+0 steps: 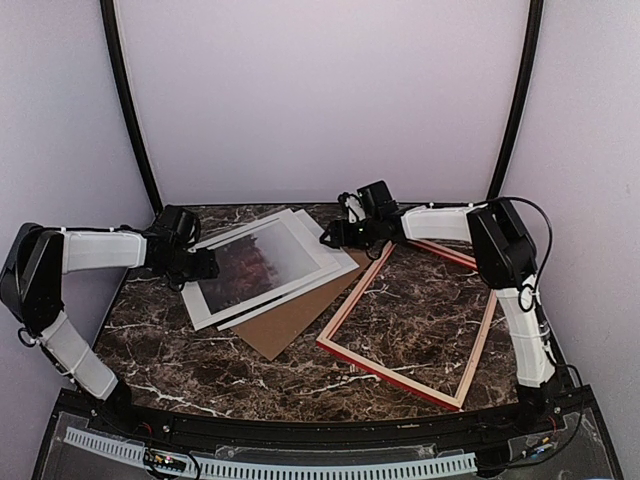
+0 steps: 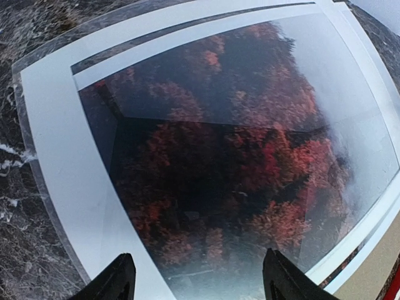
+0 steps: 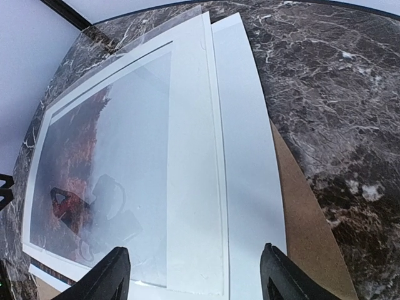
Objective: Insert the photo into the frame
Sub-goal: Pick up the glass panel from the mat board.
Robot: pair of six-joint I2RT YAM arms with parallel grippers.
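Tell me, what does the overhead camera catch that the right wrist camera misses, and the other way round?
Only the overhead view shows the red wooden frame lying on the right, plus the left arm and the right arm reaching in. Only the right wrist view shows a clear pane lying over the photo, with a dark reflection in it, and the right tool with its open fingertips up close. Both show the photo of red trees, the pale sheet beside it, the brown backing board underneath and the marble table.
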